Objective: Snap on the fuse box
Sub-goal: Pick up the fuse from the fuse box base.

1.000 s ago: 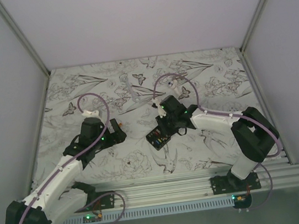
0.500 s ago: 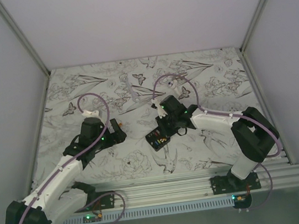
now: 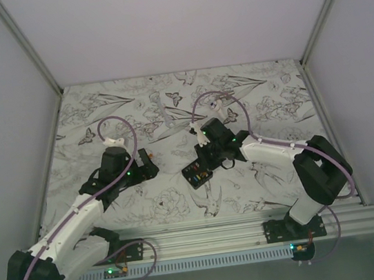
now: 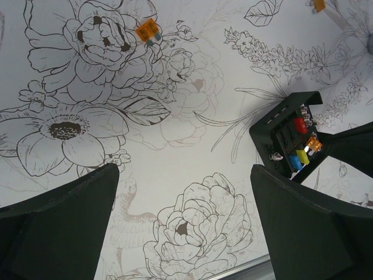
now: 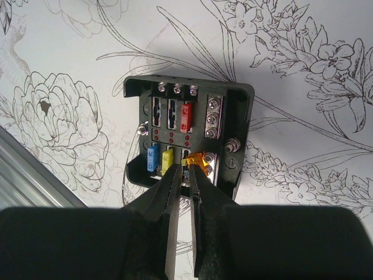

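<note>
The fuse box (image 5: 187, 137) is a black square box lying open-faced on the flower-print mat, with a red fuse in its upper row and blue and yellow fuses in its lower row. My right gripper (image 5: 185, 169) hangs over its near edge, its fingers closed to a narrow gap on a tilted orange fuse (image 5: 201, 158) at the lower row's right slot. In the top view the right gripper (image 3: 207, 158) is over the fuse box (image 3: 197, 173). My left gripper (image 4: 182, 175) is open and empty above the bare mat, left of the fuse box (image 4: 288, 137).
A loose orange fuse (image 4: 147, 29) lies on the mat far left of the box, and another (image 4: 319, 4) lies at the top edge. A clear plastic piece (image 3: 169, 121) lies behind the grippers. The aluminium rail (image 3: 255, 224) runs along the front; walls close in both sides.
The right arm's elbow has shifted slightly to the right. Its gripper stays at the fuse box. The left arm has not moved.
</note>
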You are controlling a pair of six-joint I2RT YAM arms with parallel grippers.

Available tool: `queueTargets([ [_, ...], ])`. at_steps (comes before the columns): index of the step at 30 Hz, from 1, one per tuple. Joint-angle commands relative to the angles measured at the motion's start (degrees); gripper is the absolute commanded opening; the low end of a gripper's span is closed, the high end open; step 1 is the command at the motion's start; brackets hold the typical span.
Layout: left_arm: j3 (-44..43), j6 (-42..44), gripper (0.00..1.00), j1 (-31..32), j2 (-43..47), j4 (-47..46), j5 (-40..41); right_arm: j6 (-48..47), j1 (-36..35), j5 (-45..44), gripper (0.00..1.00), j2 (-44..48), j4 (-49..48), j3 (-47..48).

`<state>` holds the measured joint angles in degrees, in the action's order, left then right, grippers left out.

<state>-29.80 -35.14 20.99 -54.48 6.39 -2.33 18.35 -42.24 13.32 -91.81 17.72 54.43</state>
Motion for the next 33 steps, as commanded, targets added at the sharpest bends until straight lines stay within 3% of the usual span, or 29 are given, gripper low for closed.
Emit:
queueTargets([
  [1,-0.3,-0.5,1.00,-0.3,-0.5,0.2,-1.2,0.6,-0.7,0.7,0.17,1.1,-0.7,-0.1],
  [6,-0.4,-0.6,1.00,-0.3,-0.5,0.1,-1.4,1.1,-1.1,-1.5,0.19,1.1,-0.7,-0.5],
  [11,-0.5,-1.1,1.00,-0.3,-1.0,-0.2,-2.3,0.5,-1.1,-6.1,0.28,0.6,-0.6,-0.5],
  [21,-0.6,-7.2,0.96,4.2,-7.4,-6.4,-10.0,0.5,-1.1,-3.1,0.31,-1.2,-2.6,-0.8],
  [25,-1.4,-9.6,0.91,7.9,-12.3,-9.6,-10.7,0.6,-1.1,-2.5,0.31,-1.1,-3.2,-1.5],
  [33,-4.5,-13.1,0.71,13.2,-23.0,-15.8,-12.0,0.6,-1.1,-1.9,0.31,-1.8,-4.3,-2.1],
])
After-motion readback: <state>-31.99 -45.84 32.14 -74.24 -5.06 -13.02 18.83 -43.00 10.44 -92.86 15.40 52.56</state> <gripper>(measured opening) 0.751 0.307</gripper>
